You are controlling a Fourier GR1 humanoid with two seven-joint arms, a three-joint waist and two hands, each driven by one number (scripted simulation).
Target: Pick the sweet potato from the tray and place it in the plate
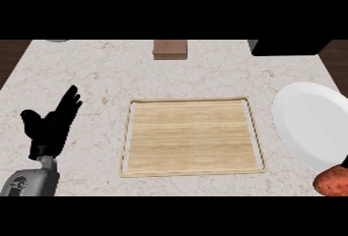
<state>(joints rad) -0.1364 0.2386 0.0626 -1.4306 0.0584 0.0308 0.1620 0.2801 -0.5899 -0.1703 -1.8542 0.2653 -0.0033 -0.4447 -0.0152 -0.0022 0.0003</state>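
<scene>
The sweet potato [332,181], reddish brown, sits at the lower right edge of the head view, just below the near rim of the white plate [309,124]. Only a black sliver of my right hand [345,162] shows above it at the right edge; the hand appears to be curled on the potato, and the rest of it is cut off. The wooden tray [192,137] lies in the middle of the counter with nothing on it. My left hand [49,125] rests open at the left, fingers up, well away from the tray.
A brown block [170,49] stands at the counter's far edge, a black appliance [285,47] at the far right corner. A grey object [58,40] peeks in at the far left. Pale marble counter [95,73] surrounds the tray.
</scene>
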